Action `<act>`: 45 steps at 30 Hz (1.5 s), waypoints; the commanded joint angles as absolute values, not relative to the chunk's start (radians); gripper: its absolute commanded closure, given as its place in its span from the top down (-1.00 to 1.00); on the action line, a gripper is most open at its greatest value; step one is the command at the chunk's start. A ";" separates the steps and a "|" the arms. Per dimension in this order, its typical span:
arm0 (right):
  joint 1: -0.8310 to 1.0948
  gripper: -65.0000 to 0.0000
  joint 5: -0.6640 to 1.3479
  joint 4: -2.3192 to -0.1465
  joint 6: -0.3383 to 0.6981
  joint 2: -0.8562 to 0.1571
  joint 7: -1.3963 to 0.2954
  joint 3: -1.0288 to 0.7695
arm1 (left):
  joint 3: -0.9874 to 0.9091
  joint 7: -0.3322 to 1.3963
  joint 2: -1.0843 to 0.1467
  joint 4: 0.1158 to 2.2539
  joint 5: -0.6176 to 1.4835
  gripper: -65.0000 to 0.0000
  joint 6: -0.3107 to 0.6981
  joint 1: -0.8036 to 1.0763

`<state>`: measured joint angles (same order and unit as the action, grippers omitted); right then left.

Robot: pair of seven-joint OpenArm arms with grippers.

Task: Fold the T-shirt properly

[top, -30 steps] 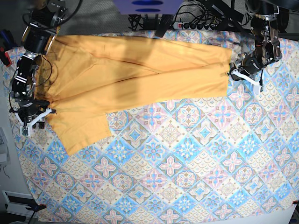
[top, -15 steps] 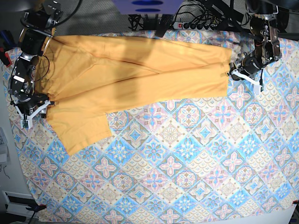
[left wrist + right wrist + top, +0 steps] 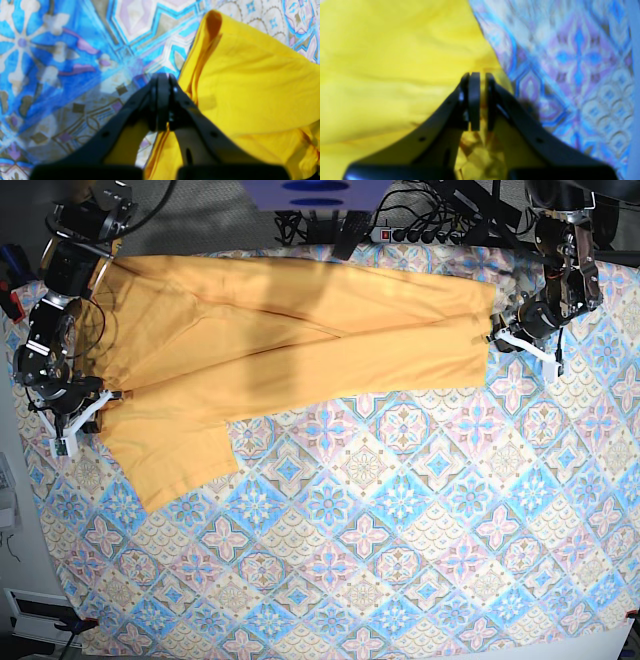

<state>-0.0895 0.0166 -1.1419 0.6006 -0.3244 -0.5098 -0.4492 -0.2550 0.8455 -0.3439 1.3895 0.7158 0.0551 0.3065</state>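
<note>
item 1, nearest: blue-pink patterned tablecloth (image 3: 400, 560), flat, covering the whole work surface; front half carries nothing.

item 2, far half: mustard-yellow short-sleeved cotton t-shirt (image 3: 290, 345), laid sideways along the far edge in a long band, folded over itself lengthwise, one sleeve flap (image 3: 170, 460) reaching toward the front on the base view's left.

item 3: right gripper (image 3: 477, 100), black, at the shirt's edge on the base view's left. jaws nearly together with a thin slit between them, yellow cloth showing in and behind the slit; judged pinching the t-shirt's edge.

item 4: left gripper (image 3: 162, 100), black, at the opposite end of the shirt. jaws pressed tight together; a layered hem lies just beside them and runs under them, but cloth between the jaws cannot be told for certain.

item 5, hazards (judgement): if the left grip is empty or thin, a lift would raise one end only and skew the fold. layered hem may part, so one layer is carried. uneven pull from both ends could drag the band or ruck the tablecloth.
</note>
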 commanded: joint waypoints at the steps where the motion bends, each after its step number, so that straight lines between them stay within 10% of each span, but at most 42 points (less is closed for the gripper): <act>1: -0.079 -0.89 0.015 -1.181 0.596 -0.354 -0.504 -0.475 | -0.255 0.892 -0.348 1.372 0.628 -1.00 -0.002 0.321; 10: 0.048 -0.94 0.015 -1.386 0.599 -0.349 -0.555 -0.489 | -0.252 0.892 -0.348 1.372 0.628 -1.00 -0.002 0.298; 20: -0.061 -0.17 0.015 -1.228 0.598 -0.352 -0.527 -0.518 | -0.252 0.894 -0.348 1.372 0.628 -1.00 -0.002 0.295; 34: -0.179 -0.20 0.015 -0.969 0.599 -0.354 -0.456 -0.452 | -0.254 0.894 -0.348 1.372 0.628 -1.00 -0.002 0.298; 45: -0.166 -0.91 0.015 -1.015 0.665 -0.355 -0.464 -0.469 | -0.252 0.894 -0.348 1.372 0.628 -1.00 -0.002 0.295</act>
